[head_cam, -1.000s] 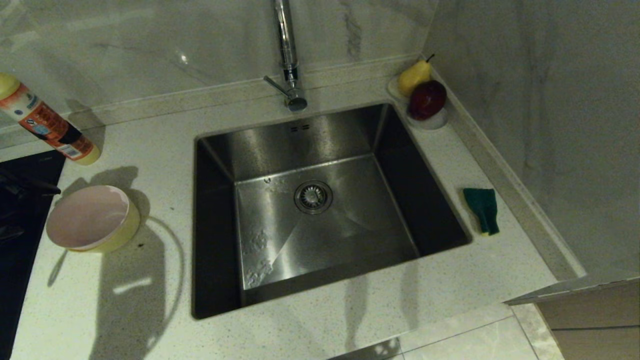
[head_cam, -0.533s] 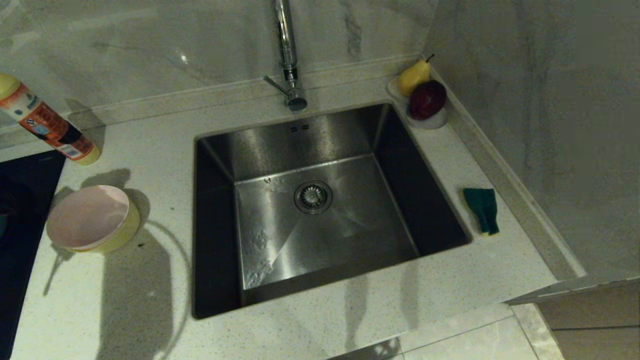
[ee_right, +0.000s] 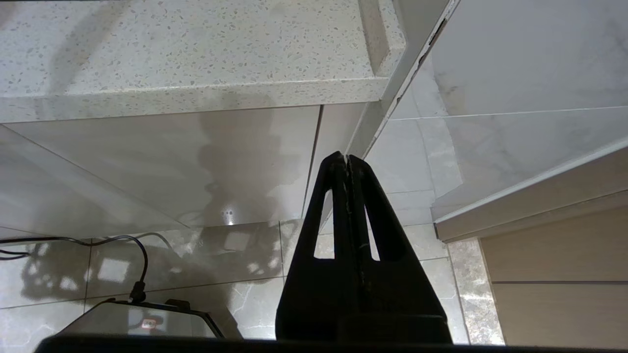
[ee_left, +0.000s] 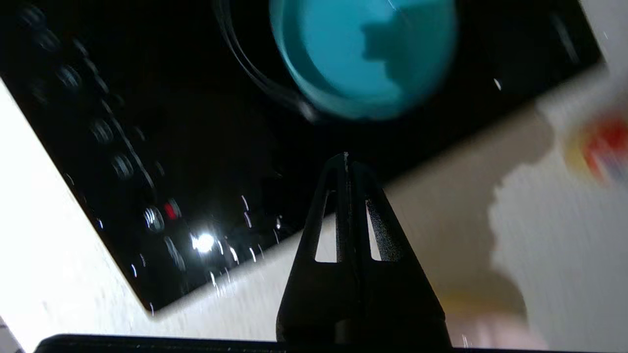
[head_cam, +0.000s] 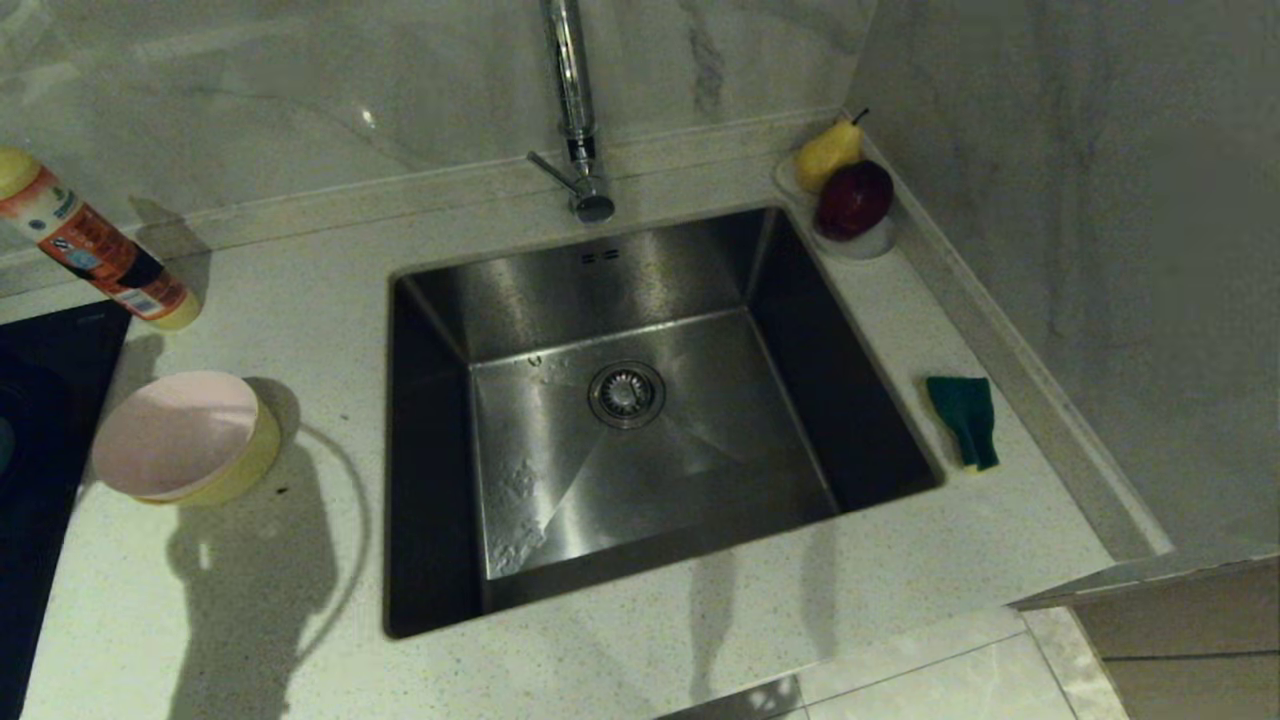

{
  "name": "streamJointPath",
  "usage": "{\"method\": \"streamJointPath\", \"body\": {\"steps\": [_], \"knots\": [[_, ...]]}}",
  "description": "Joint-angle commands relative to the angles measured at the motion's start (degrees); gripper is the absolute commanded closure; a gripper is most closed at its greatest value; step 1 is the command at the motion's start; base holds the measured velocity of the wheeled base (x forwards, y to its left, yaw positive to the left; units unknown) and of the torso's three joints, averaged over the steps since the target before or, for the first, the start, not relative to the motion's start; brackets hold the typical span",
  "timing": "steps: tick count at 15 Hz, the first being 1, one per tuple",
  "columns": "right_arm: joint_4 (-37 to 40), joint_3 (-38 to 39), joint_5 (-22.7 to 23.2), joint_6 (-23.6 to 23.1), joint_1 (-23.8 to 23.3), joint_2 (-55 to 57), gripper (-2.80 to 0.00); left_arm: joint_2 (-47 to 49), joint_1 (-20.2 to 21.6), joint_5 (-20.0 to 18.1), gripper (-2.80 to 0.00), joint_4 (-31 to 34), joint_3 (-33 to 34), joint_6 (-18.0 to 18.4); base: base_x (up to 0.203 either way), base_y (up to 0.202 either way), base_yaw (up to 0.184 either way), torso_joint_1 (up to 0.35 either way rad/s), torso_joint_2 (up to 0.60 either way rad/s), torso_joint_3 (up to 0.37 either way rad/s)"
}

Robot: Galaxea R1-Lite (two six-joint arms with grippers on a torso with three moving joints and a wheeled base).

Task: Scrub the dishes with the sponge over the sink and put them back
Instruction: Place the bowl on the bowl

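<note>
Now the large square stainless-steel sink [head_cam: 640, 420] sits in the pale speckled stone desk [head_cam: 250, 620], with its round drain strainer [head_cam: 627, 393] in the middle and a chrome tap [head_cam: 575, 110] rising behind it. On the desk at the left of the sink stands a pale pink plastic bowl [head_cam: 175, 432] nested inside a yellow plastic bowl [head_cam: 245, 470], so the pink inside and the yellow side are seen. The small rectangular sponge with dark green top and yellow foam [head_cam: 965, 420] lies flat on the desk at the right of the sink, near its edge but apart from it. In the far right corner a small white dish [head_cam: 868, 243] carries a yellow pear [head_cam: 828, 152] and a dark red apple [head_cam: 855, 198]. An orange and white bottle with yellow cap [head_cam: 95, 255] leans at the far left, beside a black glass cooktop [head_cam: 40, 480]. The left gripper [ee_left: 346, 158] hangs over this cooktop with its fingers pressed fully together, holding nothing; the light blue plastic bowl [ee_left: 363, 56] rests on the black glass just beyond the fingertips, not touching them. The right gripper [ee_right: 346, 157] is parked low beside the desk front, above the tiled floor [ee_right: 235, 274], its fingers also closed together and empty.
</note>
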Motion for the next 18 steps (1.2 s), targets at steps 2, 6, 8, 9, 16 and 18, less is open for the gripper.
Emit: {"method": "streamJointPath", "body": {"steps": [2,6,8,9,16,18], "knots": [[0.0,0.0,0.0,0.0,0.0,0.0,0.0,7.7,4.9,-2.5,0.0,1.6,-6.6,-0.7,0.0,0.0,0.0,0.0,0.0,0.0],[0.0,0.0,0.0,0.0,0.0,0.0,0.0,11.5,7.4,-4.1,0.0,3.8,-11.0,-1.1,0.0,0.0,0.0,0.0,0.0,0.0],[0.0,0.0,0.0,0.0,0.0,0.0,0.0,13.5,8.4,-4.3,-2.8,3.6,-11.2,-1.1,0.0,0.0,0.0,0.0,0.0,0.0],[0.0,0.0,0.0,0.0,0.0,0.0,0.0,14.7,9.5,-4.4,-2.8,3.7,-11.8,-1.4,0.0,0.0,0.0,0.0,0.0,0.0],[0.0,0.0,0.0,0.0,0.0,0.0,0.0,17.8,11.9,-7.2,-2.8,4.7,-10.1,-3.0,0.0,0.0,0.0,0.0,0.0,0.0],[0.0,0.0,0.0,0.0,0.0,0.0,0.0,18.7,12.0,-7.1,-2.8,4.7,-9.6,-3.3,0.0,0.0,0.0,0.0,0.0,0.0]]}}
